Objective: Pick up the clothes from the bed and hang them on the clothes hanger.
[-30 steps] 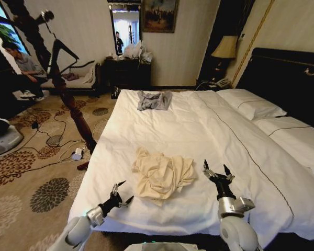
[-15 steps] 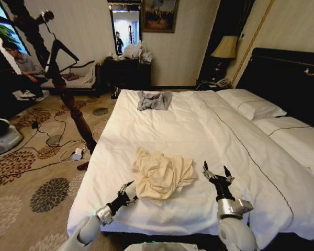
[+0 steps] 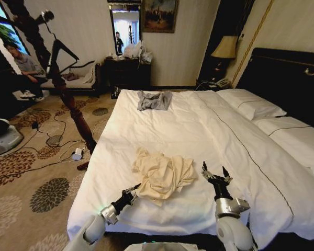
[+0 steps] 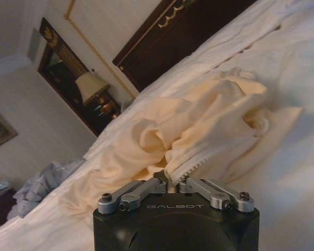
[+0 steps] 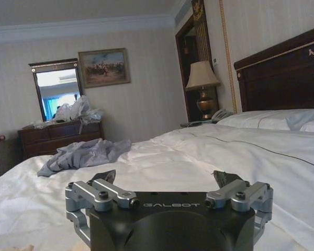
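Note:
The clothes point(image 3: 163, 175), a crumpled cream-yellow shirt point(image 4: 199, 130), lie on the bed point(image 3: 199, 130) near its foot edge. My left gripper point(image 3: 135, 189) reaches in from the front left, with its fingers drawn together at the shirt's near zipper edge point(image 4: 171, 179). To the right of the shirt, my right gripper point(image 3: 214, 173) is held level over the sheet, open with nothing between its fingers point(image 5: 167, 178). The clothes hanger point(image 3: 63, 51), black and triangular, hangs on the dark wooden coat stand point(image 3: 70, 104) left of the bed.
A smaller grey garment point(image 3: 154, 100) lies at the far end of the bed. White pillows point(image 3: 251, 107) rest against the black headboard point(image 3: 288, 78) on the right. Cables and a plug strip point(image 3: 76, 154) lie on the patterned carpet by the stand's foot.
My left gripper has moved forward and right to the shirt's near edge, and its fingers have closed from spread to together. The right gripper has barely moved.

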